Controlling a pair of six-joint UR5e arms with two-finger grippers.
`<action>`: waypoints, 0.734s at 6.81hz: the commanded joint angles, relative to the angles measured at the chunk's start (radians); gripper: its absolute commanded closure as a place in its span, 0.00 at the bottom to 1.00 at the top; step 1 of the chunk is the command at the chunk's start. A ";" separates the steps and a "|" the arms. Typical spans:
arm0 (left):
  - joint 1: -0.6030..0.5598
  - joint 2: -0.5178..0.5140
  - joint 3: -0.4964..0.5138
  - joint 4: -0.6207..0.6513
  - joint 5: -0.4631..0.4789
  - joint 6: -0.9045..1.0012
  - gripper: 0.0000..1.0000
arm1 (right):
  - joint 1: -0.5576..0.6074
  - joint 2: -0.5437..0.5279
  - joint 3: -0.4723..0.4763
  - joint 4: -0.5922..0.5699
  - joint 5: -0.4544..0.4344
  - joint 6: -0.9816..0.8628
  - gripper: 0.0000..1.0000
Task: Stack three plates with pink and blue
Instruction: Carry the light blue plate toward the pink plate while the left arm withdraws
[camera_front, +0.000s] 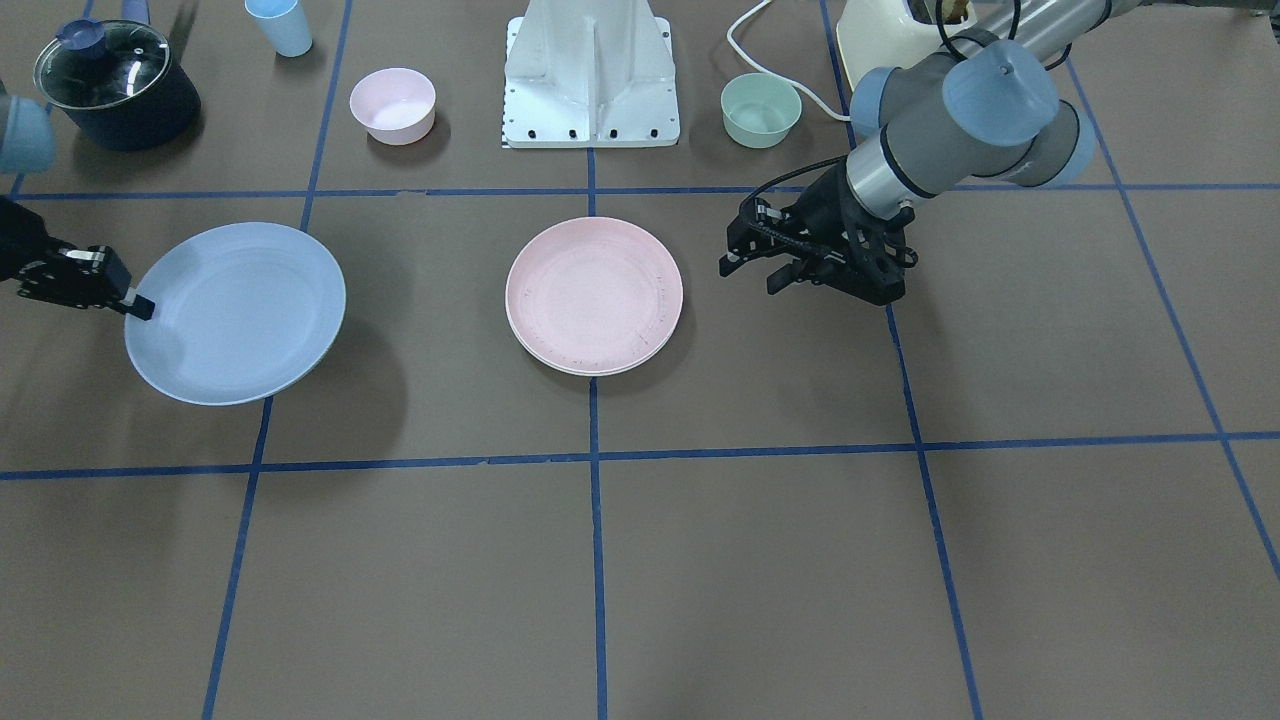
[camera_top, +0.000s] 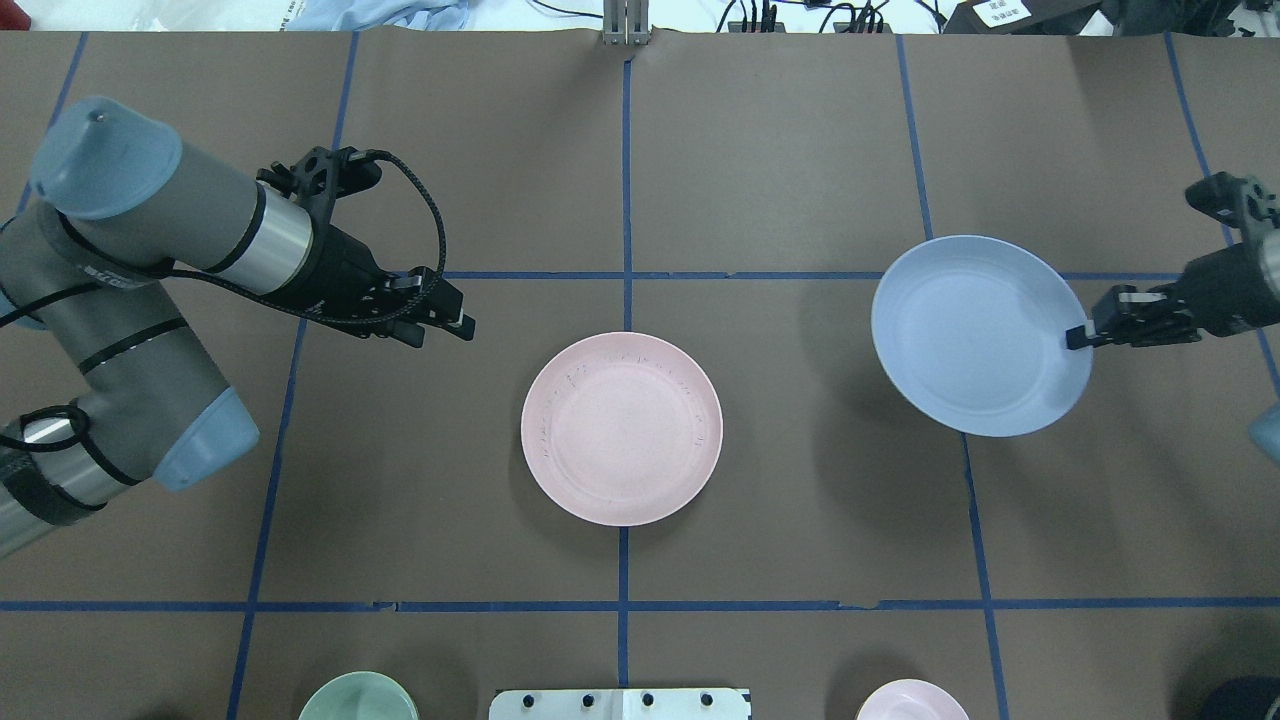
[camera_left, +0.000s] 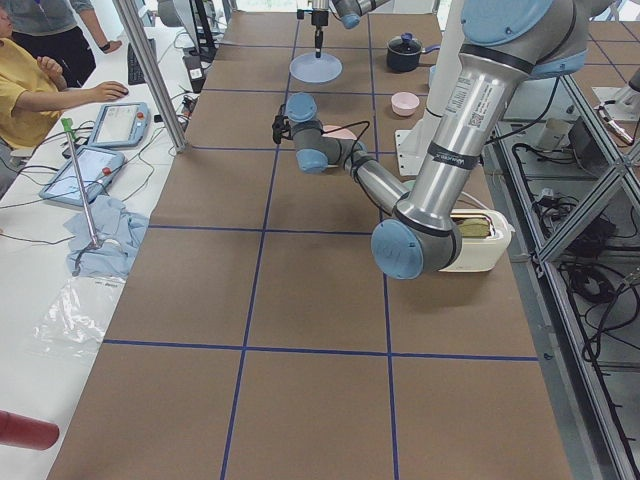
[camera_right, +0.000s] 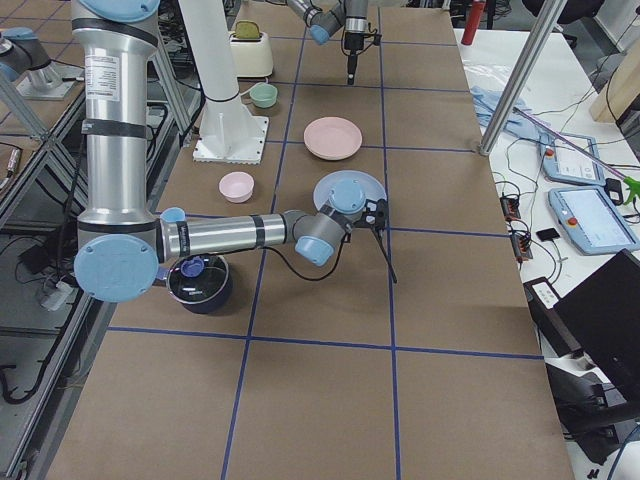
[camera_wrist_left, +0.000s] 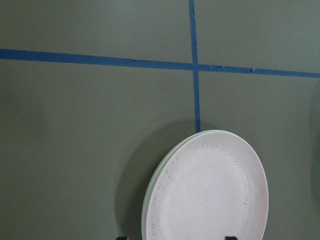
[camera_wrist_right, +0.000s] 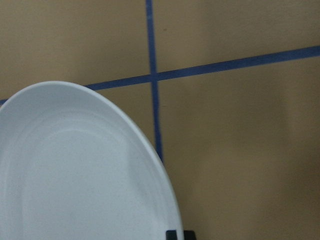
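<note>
This is a robotics laboratory. A wide table covered in brown paper (camera_top: 800, 150) is marked into squares by strips of blue tape (camera_top: 625, 200). Grey industrial robot arms with pale blue joint caps (camera_top: 150, 210) work over it, beside a white metal pedestal (camera_front: 592, 75). Silver aluminium frame posts (camera_left: 150, 70) border the table. A white side bench (camera_left: 30, 250) carries grey touchscreen teach pendants (camera_left: 118, 122), loose cables (camera_right: 515, 190) and a black laptop (camera_right: 600, 300). A seated person in a yellow shirt (camera_left: 25, 95) is at the bench.

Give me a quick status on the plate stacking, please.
Right hand shut on blue plate, airborne. Left hand open, empty. Pink plate on cream plate. Path unobstructed.
</note>
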 joint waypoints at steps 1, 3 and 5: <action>-0.053 0.084 -0.025 0.000 -0.002 0.112 0.29 | -0.180 0.134 0.040 0.042 -0.134 0.325 1.00; -0.106 0.151 -0.034 -0.002 -0.003 0.225 0.29 | -0.384 0.168 0.104 0.027 -0.373 0.438 1.00; -0.111 0.153 -0.034 0.001 -0.002 0.232 0.29 | -0.531 0.275 0.114 -0.133 -0.534 0.504 1.00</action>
